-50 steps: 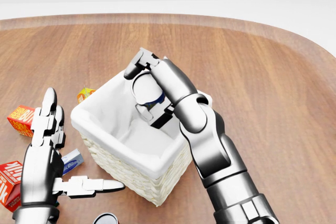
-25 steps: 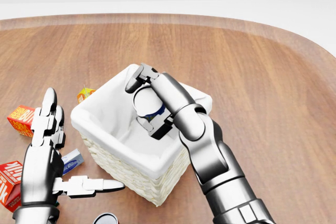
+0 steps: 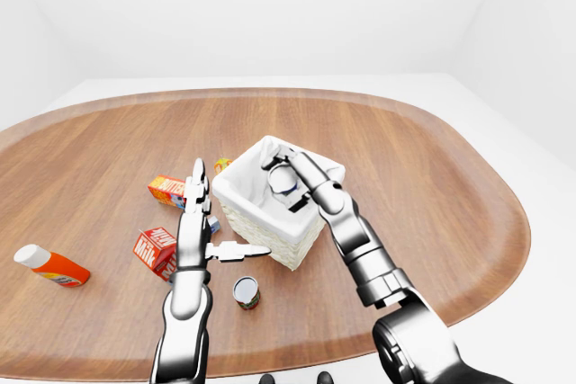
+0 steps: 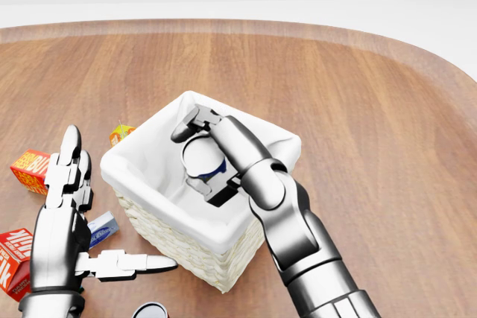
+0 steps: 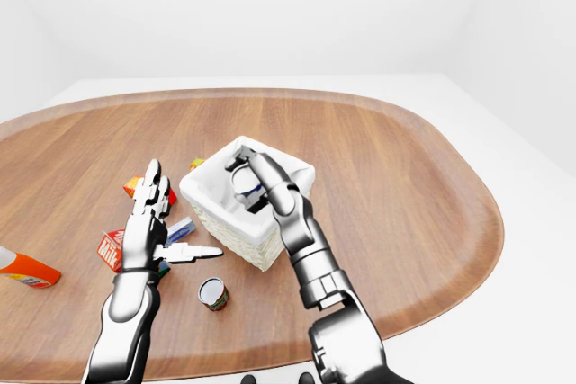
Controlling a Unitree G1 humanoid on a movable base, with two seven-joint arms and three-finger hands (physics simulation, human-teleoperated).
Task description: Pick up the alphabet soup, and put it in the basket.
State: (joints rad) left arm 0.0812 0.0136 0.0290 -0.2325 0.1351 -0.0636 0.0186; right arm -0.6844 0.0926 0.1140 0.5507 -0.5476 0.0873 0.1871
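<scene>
The alphabet soup can (image 4: 204,159), pale lid and blue label, hangs inside the mouth of the basket (image 4: 140,138), a wicker box with a white liner in the middle of the head view. My right hand (image 4: 198,161) is shut on the can, one finger over its top and one under it, the forearm reaching in from the lower right. My left hand (image 4: 112,206) stands open to the left of the basket, fingers up and thumb pointing at the basket's wicker wall, holding nothing.
Left of the basket lie two red boxes (image 4: 30,169) (image 4: 11,257), a small orange box (image 4: 121,133) and a blue-and-white box (image 4: 102,229). Another can (image 3: 246,291) stands below the basket. An orange bottle (image 3: 52,265) lies far left. The wooden table (image 3: 432,186) stretches right.
My right hand has lowered a little and shifted left with the can, deeper into the basket's mouth. The left hand and the things on the table have not moved.
</scene>
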